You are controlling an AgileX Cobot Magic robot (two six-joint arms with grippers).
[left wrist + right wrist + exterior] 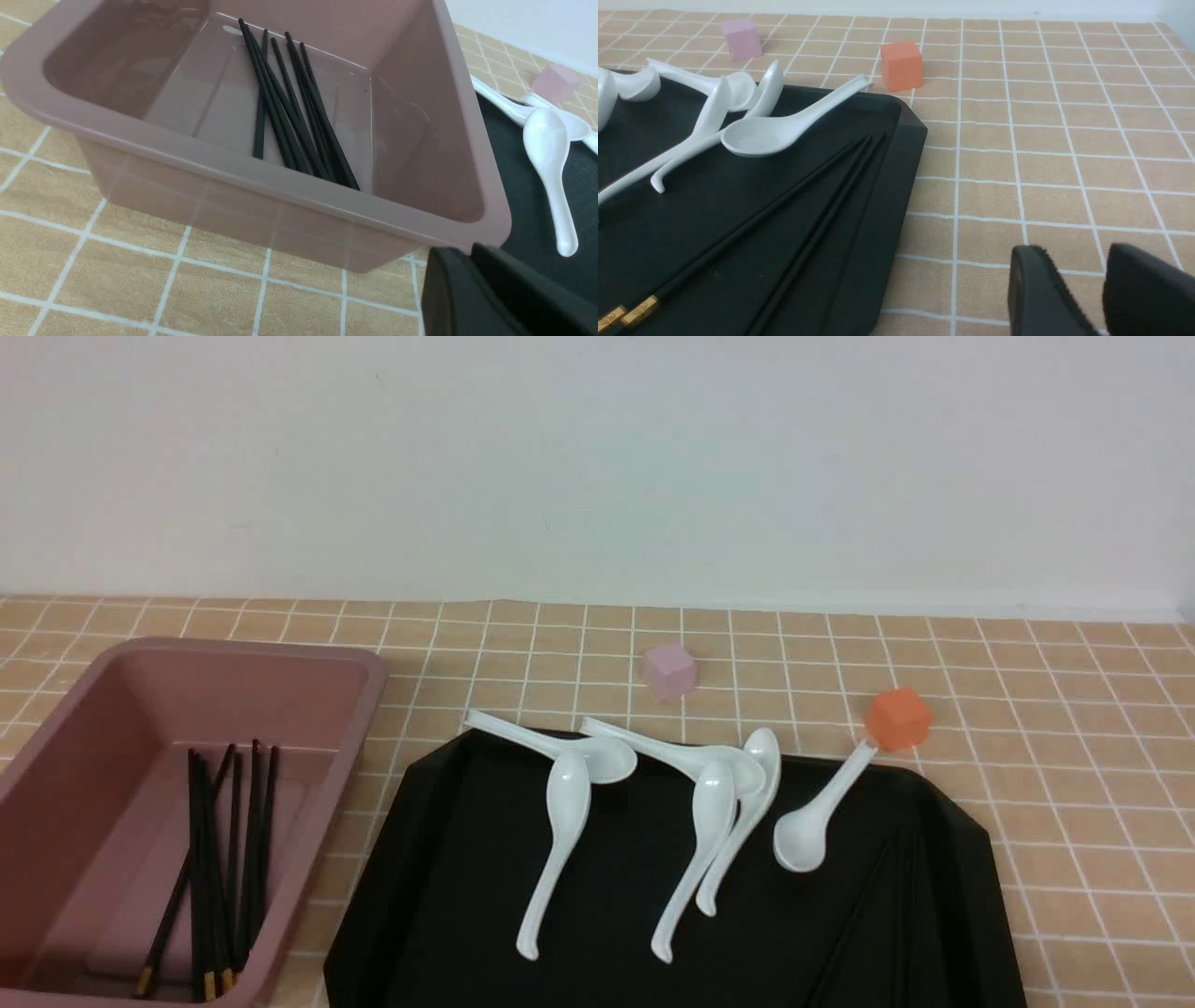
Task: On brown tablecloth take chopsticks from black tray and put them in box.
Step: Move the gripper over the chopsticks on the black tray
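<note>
Box (187,151): chopsticks (289,107) deposited inside, task partly done; tray (906,140): further chopsticks (784,200) left along rim, reachable by right gripper (1083,261), held parted, empty; left gripper (469,254) closed, empty

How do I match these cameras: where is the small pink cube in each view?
Front view: pink cube on the cloth beyond the black tray.
Left wrist view: pink cube beyond the spoons.
Right wrist view: pink cube beyond the spoons, near the orange cube.
Shared landmark: the black tray.
</note>
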